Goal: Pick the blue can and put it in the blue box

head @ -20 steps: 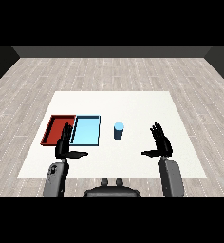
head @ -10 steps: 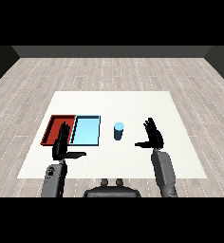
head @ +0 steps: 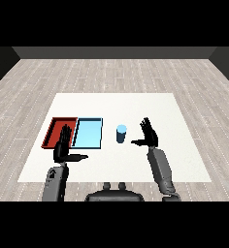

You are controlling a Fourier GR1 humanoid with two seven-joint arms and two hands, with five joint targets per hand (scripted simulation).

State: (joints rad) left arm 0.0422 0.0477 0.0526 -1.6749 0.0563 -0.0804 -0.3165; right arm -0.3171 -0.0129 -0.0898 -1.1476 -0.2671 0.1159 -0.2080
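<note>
Black left hand (head: 63,147) at lower left, raised on its grey forearm, fingers straight and upward, thumb stretched out to the right; spread open, holding nothing, overlapping the near edges of the trays in the frame. Two trays side by side left of centre: one red tray (head: 52,131), one light blue tray (head: 100,133) touching it on the right. One blue can (head: 121,133) upright on the white table (head: 150,104), just right of the blue tray, outside it. Black right hand (head: 149,136) right of centre, just beside the can, apart from it, fingers straight, thumb pointing toward the can; open, empty.
</note>
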